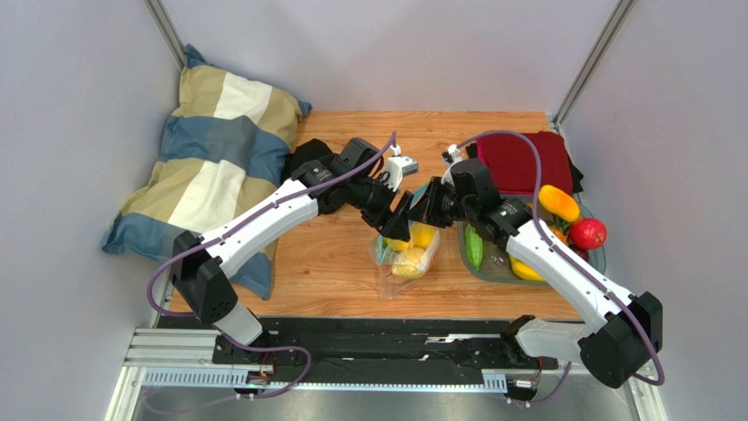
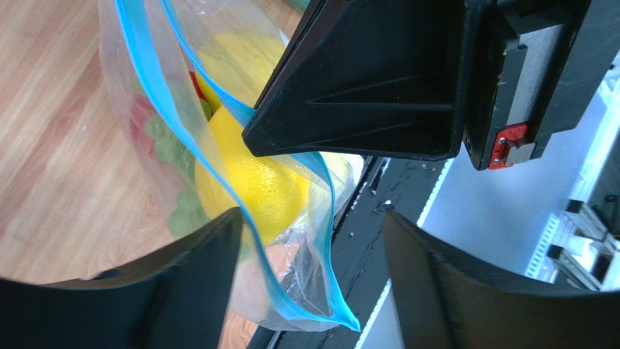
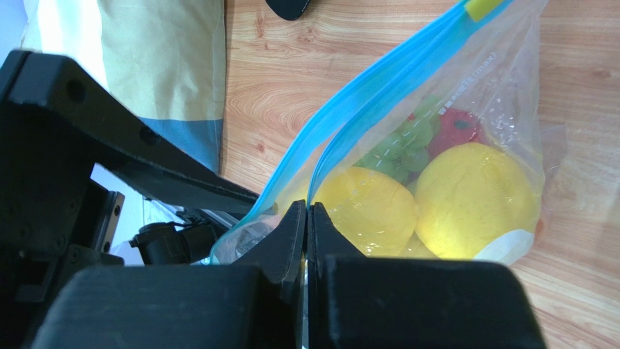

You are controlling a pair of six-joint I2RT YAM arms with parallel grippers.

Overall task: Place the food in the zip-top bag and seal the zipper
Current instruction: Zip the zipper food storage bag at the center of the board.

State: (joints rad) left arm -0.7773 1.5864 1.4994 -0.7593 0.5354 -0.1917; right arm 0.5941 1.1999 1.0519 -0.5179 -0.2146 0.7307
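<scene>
Clear zip-top bag [image 1: 408, 256] is sitting mid-table, holding yellow fruits [image 3: 477, 200] and grapes [image 3: 407, 138]. Its zipper [image 3: 378, 87] is gaping; the right gripper [image 3: 307, 218] is pinching it, and the left gripper [image 2: 309, 222] is straddling it, fingers apart. A cucumber [image 1: 474, 247] and other food are waiting in the tray [image 1: 492, 274] by the right edge.

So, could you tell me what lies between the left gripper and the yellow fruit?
Only the zip-top bag's clear plastic and blue zipper separate the left gripper from the yellow fruit; the left wrist view shows it.
</scene>
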